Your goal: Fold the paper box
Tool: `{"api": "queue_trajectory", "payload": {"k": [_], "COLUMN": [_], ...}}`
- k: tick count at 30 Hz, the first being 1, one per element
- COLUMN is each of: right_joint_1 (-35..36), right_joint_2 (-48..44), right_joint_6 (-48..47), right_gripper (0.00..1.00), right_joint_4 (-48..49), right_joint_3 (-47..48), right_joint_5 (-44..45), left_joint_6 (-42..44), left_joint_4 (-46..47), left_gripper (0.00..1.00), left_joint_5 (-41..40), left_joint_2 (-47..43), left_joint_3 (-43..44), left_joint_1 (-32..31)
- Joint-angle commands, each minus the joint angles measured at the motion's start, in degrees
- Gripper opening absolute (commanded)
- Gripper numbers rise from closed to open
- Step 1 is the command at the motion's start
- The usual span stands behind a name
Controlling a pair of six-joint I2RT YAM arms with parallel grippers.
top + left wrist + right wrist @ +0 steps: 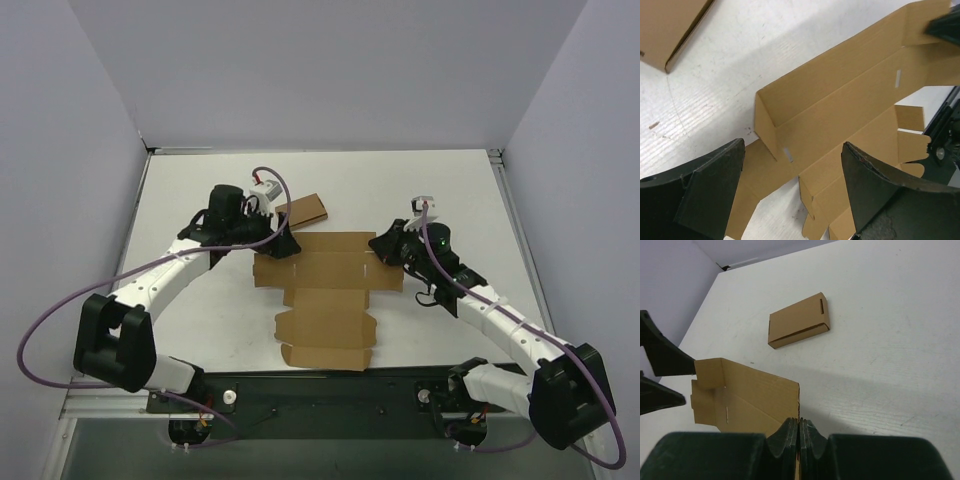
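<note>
Jaws of the left gripper [793, 143] stand wide apart and clasp nothing. Its two black fingers [705, 195] straddle the left far corner of the paper box [325, 300] without visibly touching it. The left arm reaches in from the near left, its forearm slanting toward the far middle of the table [440, 190], with the wrist tipped down over that corner.

The paper box lies in the middle of the table between the two grippers. The fold looks barely begun. The far long panel is lifted off the table and a short end flap at its left stands up against it, making one corner. The remaining panels, flaps and tabs reach toward the near edge. The other walls, the right end and the closing flaps all appear to be left to do. A smaller flat cardboard box [305, 210] lies apart on the far side, just behind the left wrist.

On the right, the right gripper [799, 427] has its jaws pressed together. The raised panel's right edge runs straight in between them, so it appears to pinch that edge and hold the wall up. The right arm comes in from the near right corner, elbow low, wrist pointing left along the box's far side.
</note>
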Motion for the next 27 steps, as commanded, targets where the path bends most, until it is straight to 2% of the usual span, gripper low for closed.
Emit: {"api": "queue_trajectory", "payload": {"k": [1,6,8,20,21,22,27], "right_joint_1": [-0.4,-0.6,-0.4,-0.5,-0.5,-0.5,-0.5], "right_joint_2": [-1.9,-1.6,-1.5,-1.0,-0.9,-0.8,-0.2], "right_joint_6": [0.2,-0.1,-0.3,-1.7,-1.9,-1.9,-2.5], "right_gripper": [0.0,0.0,0.0,0.0,0.0,0.0,0.0], "right_joint_4": [10.0,10.9,11.3,9.4,9.4,9.3,9.0], "right_joint_3": [-1.3,-1.9,-2.2,-1.9,-1.9,-1.9,-1.8], "right_joint_5": [-4.4,-5.5,-6.1,-5.4,-5.2,-5.2,-5.1], "left_joint_6": [-0.3,-2.2,-2.6,-1.9,-1.3,-1.2,-0.4], "left_joint_4": [-1.3,0.5,0.8,0.6,0.2,0.0,-0.3], "left_gripper": [0.87,0.8,0.72,0.6,0.52,0.5,0.49], "left_joint_5": [-4.7,-1.4,-1.6,-5.4,-5.8,-6.1,-8.6], "left_joint_2": [3.7,6.5,7.4,5.0,4.9,4.8,3.6], "left_joint_3": [3.4,3.2,3.5,2.7,2.6,2.6,2.4], "left_joint_1": [0.3,-0.2,-0.2,-0.7,-1.0,-1.1,-1.9]}}
